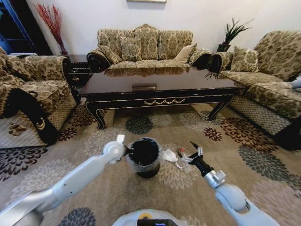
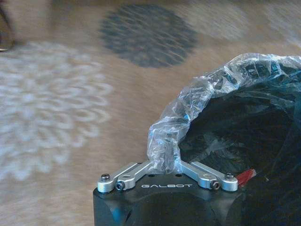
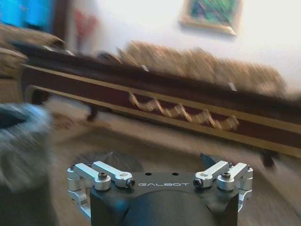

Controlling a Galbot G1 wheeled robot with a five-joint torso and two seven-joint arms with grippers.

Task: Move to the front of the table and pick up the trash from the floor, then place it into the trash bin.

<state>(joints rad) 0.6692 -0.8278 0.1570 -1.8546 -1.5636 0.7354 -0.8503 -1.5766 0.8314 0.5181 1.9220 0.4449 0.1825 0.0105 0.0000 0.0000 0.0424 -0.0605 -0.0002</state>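
Observation:
The trash bin, black and lined with a thin plastic bag, stands on the floor in front of the table. My left gripper is shut on the bin's bag-covered rim. A red scrap lies inside the bin. To the right of the bin lie the trash pieces: a white crumpled paper and a clear plastic piece. My right gripper hovers just right of them, open with nothing between its fingers. In the right wrist view it faces the table's gold-ornamented front.
Patterned sofas ring the table at the left, back and right. A small dark side cabinet stands at the back left. Open carpet lies between the bin and the table's front edge.

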